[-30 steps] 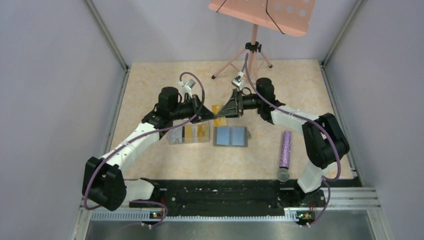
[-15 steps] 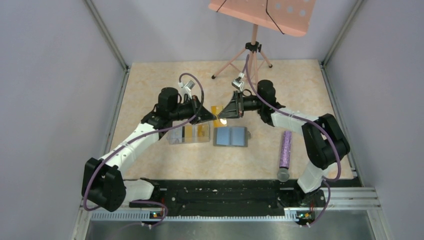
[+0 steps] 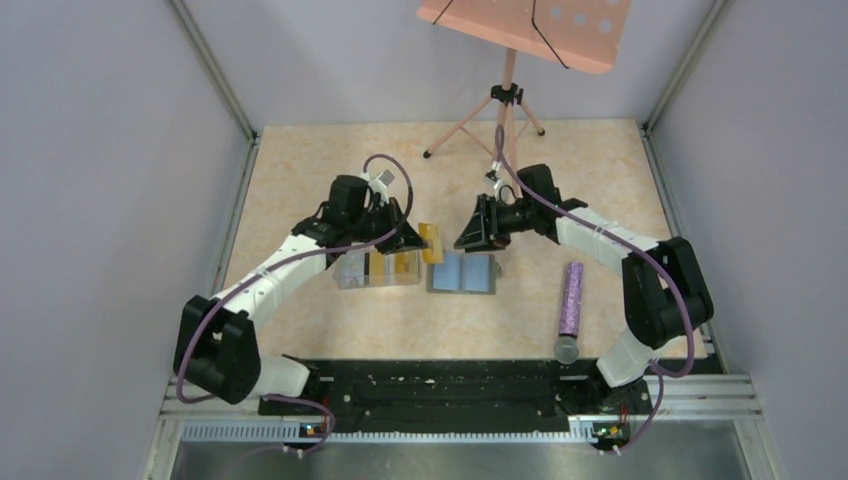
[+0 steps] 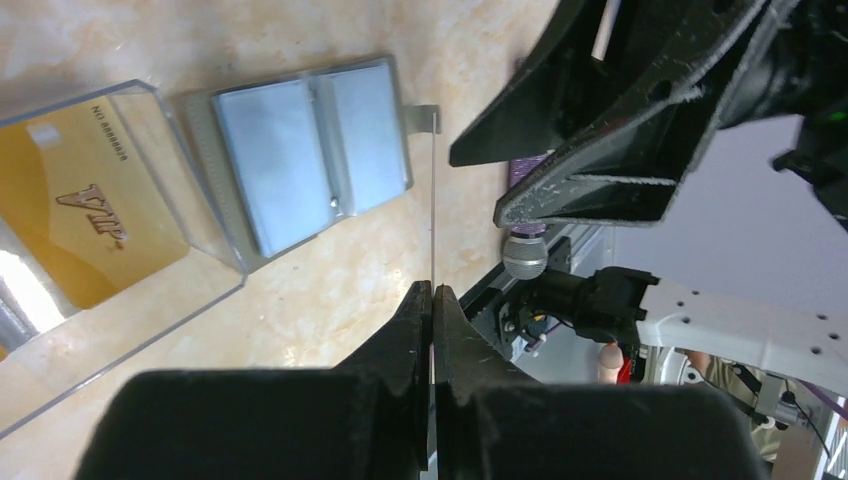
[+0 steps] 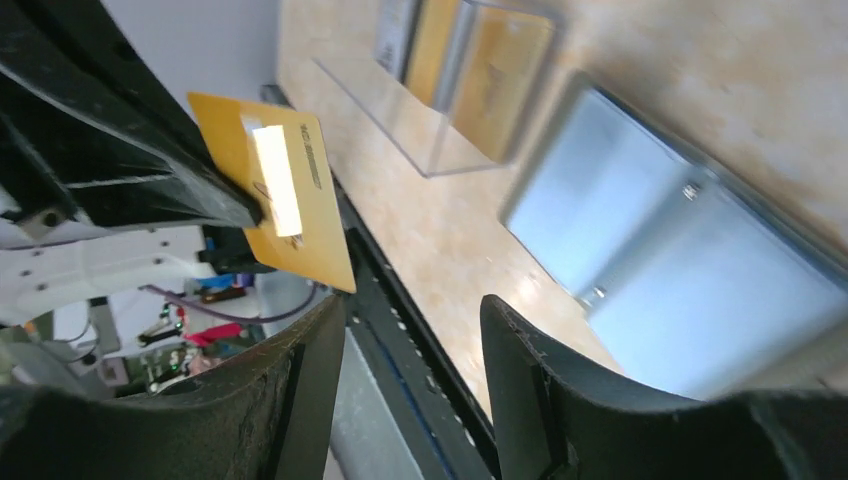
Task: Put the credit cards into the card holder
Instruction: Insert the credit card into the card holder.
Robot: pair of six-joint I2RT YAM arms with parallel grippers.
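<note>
My left gripper is shut on an orange credit card, held above the table between the clear box and the card holder. In the left wrist view that card shows edge-on as a thin line rising from the closed fingertips of the left gripper. The right wrist view shows its orange face. The card holder lies open on the table, its blue-grey pockets up. My right gripper stands open just right of the card, with nothing between its fingers.
A clear plastic box holding more orange cards sits left of the holder. A purple cylinder lies at the right. A tripod music stand stands at the back. Walls close in both sides.
The right gripper, which met the left gripper's tips at the card, has opened and drawn back to the right. The left gripper keeps the card and has shifted slightly.
</note>
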